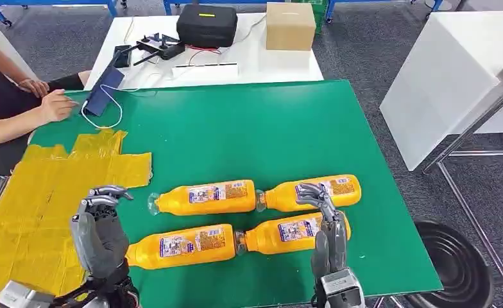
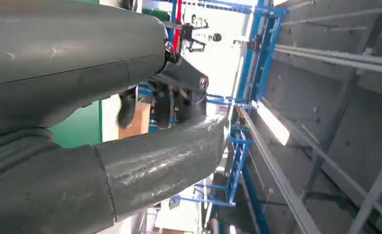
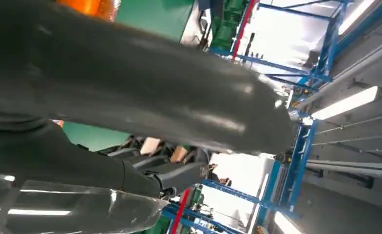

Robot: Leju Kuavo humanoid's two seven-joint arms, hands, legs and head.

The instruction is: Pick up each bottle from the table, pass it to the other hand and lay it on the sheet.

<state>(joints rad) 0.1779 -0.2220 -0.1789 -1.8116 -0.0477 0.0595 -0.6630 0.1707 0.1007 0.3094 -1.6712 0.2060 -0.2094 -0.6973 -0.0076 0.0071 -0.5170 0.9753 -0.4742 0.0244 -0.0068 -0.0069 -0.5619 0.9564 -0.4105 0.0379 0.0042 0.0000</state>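
Note:
Several orange bottles with clear necks lie on their sides in two rows on the green table (image 1: pixel 262 122). The far pair are the left bottle (image 1: pixel 204 197) and the right bottle (image 1: pixel 345 187). The near pair are the left bottle (image 1: pixel 181 246) and the right bottle (image 1: pixel 281 232). A crumpled yellow sheet (image 1: pixel 37 199) covers the table's left side. My left hand (image 1: pixel 98 231) is raised upright over the sheet's edge, left of the near left bottle, fingers bent at the tips and holding nothing. My right hand (image 1: pixel 326 224) stands upright in front of the right bottles, also holding nothing. The left wrist view has the thumb (image 2: pixel 160 156) apart from the dark fingers (image 2: pixel 179 78).
A person's forearms (image 1: pixel 18 115) rest at the table's far left corner beside a dark tablet (image 1: pixel 104 90) with a white cable. Behind is a white table with a black case (image 1: pixel 207 25) and a cardboard box (image 1: pixel 290 25). A black bin (image 1: pixel 454 263) stands on the floor at right.

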